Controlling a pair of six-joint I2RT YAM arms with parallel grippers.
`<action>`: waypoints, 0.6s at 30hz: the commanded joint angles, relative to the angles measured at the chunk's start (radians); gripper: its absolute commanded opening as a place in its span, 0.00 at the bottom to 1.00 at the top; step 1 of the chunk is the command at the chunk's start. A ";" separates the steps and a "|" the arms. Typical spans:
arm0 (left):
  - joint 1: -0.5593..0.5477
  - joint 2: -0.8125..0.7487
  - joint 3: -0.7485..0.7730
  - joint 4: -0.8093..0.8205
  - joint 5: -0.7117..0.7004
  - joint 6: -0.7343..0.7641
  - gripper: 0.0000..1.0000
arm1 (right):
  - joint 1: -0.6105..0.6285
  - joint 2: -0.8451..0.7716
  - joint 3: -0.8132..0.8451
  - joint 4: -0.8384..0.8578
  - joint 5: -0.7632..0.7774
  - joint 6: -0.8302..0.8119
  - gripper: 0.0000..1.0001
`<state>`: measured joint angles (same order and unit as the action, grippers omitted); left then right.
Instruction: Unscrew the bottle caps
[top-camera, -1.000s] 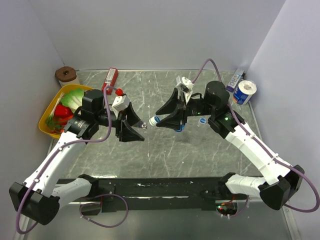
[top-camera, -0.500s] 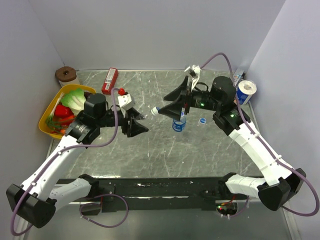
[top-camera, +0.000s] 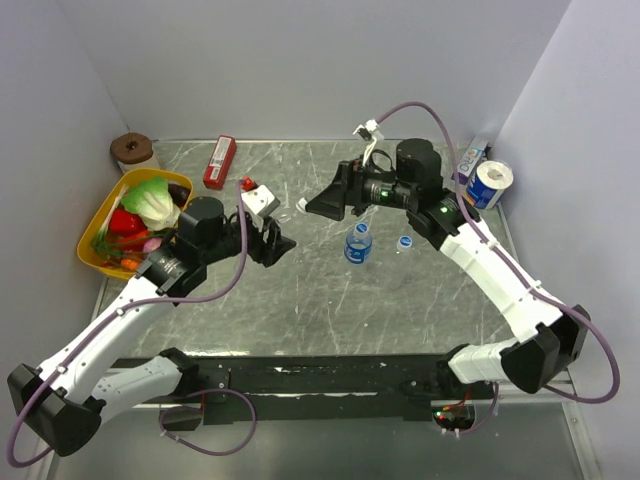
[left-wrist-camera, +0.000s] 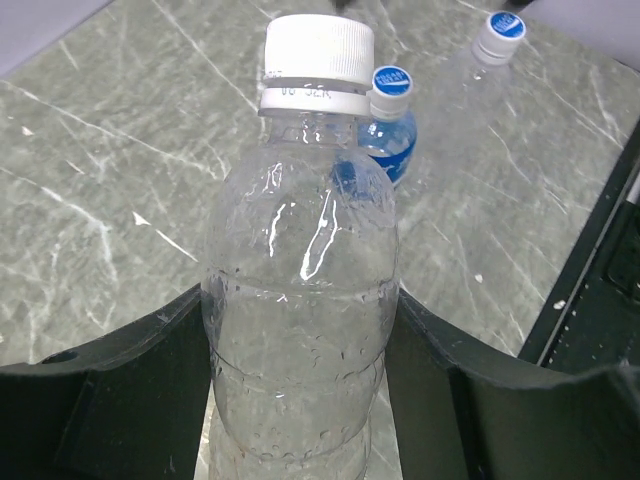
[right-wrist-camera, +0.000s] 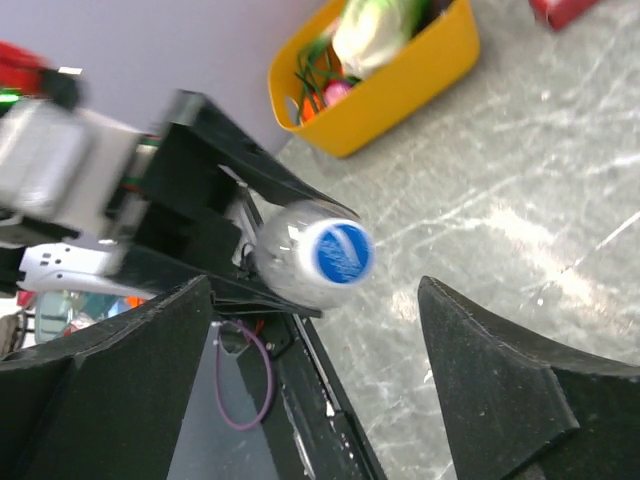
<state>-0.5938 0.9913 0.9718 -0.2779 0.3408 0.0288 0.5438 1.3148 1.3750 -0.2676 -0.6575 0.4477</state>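
Step in hand, as judged: cap removal on the bottle held between the arms. Left claw (left-wrist-camera: 297, 300) is closed on the body of a clear bottle (left-wrist-camera: 300, 230), apparently held off the table (top-camera: 300, 300) with its neck toward the right arm. Its cap (left-wrist-camera: 318, 60), white-sided and blue-topped, is on. Right claw (right-wrist-camera: 315, 285) stands wide open and empty, facing the cap end-on but short of it. Two other capped bottles stand on the table beyond: a blue-labelled bottle (top-camera: 357, 243) and a plain bottle (top-camera: 405, 241).

Doing it well:
- Centre the right claw on the cap axis.
- Advance until the fingers cover the ribbed skirt only, not the neck ring.
- Close firmly, then twist.
- The left grip must resist the turn, but the thin wall would likely buckle if squeezed harder.
- The bottle may hold water, so the neck should stay raised once the cap loosens.
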 joint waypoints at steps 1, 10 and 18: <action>-0.008 -0.034 -0.001 0.065 -0.043 -0.021 0.46 | 0.007 0.015 0.019 0.040 0.001 0.054 0.88; -0.012 -0.029 -0.001 0.060 -0.051 -0.021 0.46 | 0.007 0.015 -0.096 0.251 0.016 0.221 0.84; -0.018 -0.029 -0.001 0.049 -0.071 -0.012 0.46 | 0.013 0.037 -0.091 0.263 0.070 0.244 0.76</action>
<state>-0.6052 0.9771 0.9699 -0.2523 0.2932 0.0151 0.5499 1.3472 1.2747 -0.0727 -0.6186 0.6617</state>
